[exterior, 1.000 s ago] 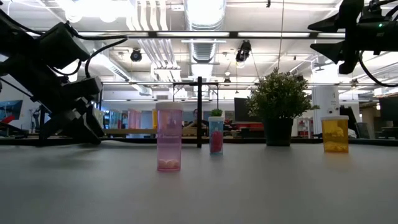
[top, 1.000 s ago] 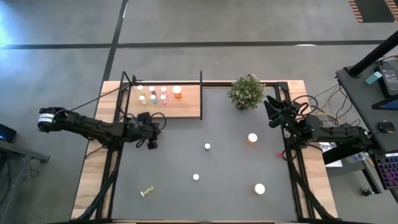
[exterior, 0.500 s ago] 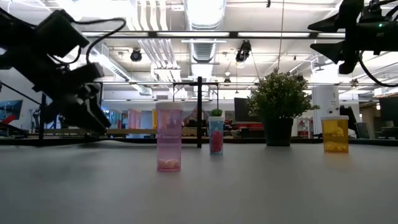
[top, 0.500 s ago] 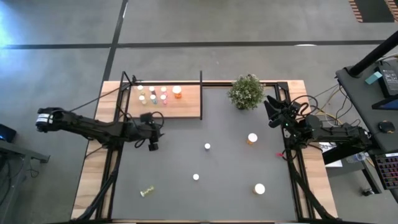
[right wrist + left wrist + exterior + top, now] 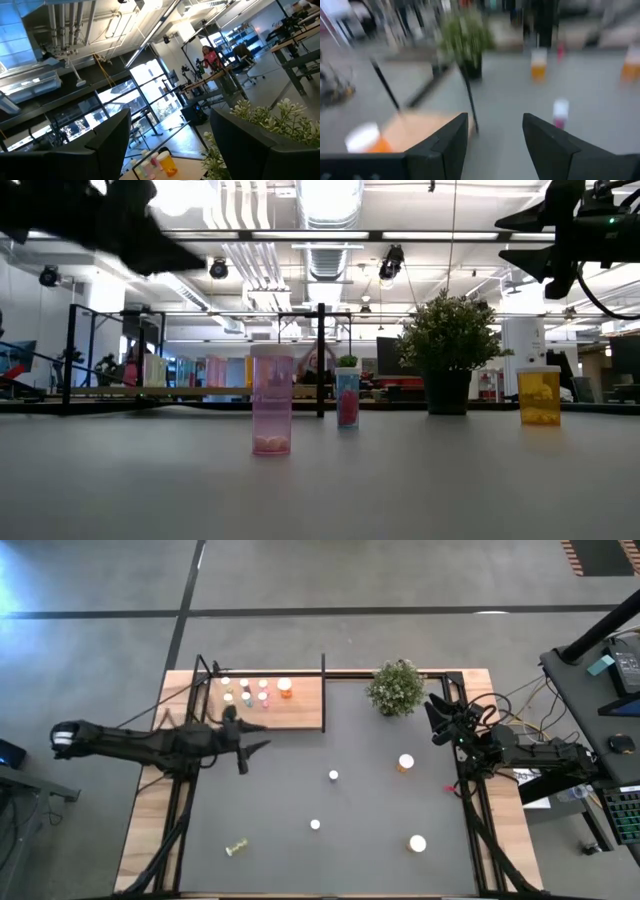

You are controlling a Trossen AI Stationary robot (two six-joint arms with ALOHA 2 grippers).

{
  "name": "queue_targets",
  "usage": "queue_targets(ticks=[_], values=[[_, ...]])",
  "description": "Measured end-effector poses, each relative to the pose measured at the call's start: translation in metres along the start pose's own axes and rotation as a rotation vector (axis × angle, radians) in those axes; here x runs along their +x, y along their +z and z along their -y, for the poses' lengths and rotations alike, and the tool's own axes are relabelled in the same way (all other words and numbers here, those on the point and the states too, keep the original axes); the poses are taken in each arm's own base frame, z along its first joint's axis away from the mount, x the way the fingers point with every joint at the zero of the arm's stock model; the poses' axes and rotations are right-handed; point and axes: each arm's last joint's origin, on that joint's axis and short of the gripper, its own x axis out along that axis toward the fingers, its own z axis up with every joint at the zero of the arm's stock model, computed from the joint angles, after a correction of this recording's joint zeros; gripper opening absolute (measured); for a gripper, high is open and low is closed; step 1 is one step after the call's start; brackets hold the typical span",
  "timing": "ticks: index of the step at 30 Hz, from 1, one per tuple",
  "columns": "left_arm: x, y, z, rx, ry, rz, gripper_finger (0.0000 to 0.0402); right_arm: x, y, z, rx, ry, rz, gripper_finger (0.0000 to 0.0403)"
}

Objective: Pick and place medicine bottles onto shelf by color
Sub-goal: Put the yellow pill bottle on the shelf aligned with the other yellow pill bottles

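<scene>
Plastic bottles, light and slick, are best gripped round the body under the cap. My left gripper [image 5: 250,738] hangs empty, fingers apart, beside the shelf [image 5: 300,712]; probably the pink bottle [image 5: 272,399] mid-table comes next.

Shelf [image 5: 290,712]: light wood board, thin black metal posts. Table [image 5: 370,790]: matt dk grey top, wood strips at l/r edges. Bottles [image 5: 271,400]: clear tinted plastic, white caps.
</scene>
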Motion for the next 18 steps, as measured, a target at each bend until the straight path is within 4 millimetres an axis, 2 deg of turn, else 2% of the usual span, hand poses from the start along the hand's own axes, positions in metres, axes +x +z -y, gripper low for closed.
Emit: queue_targets(ticks=[2,6,14,18], values=[[-0.006,0.013,-0.003,0.048,0.008,0.079,0.0173,0.000,0.000,0.000,0.000,0.000,0.000,0.0260],[-0.006,0.017,-0.002,0.207,0.008,0.085,0.0173,0.000,0.000,0.000,0.000,0.000,0.000,0.0260],[-0.001,0.043,-0.002,0.102,0.061,0.361,0.0173,0.000,0.000,0.000,0.000,0.000,0.000,0.0260],[0.010,0.049,0.006,0.023,-0.038,0.423,0.0173,0.000,0.000,0.000,0.000,0.000,0.000,0.0260]])
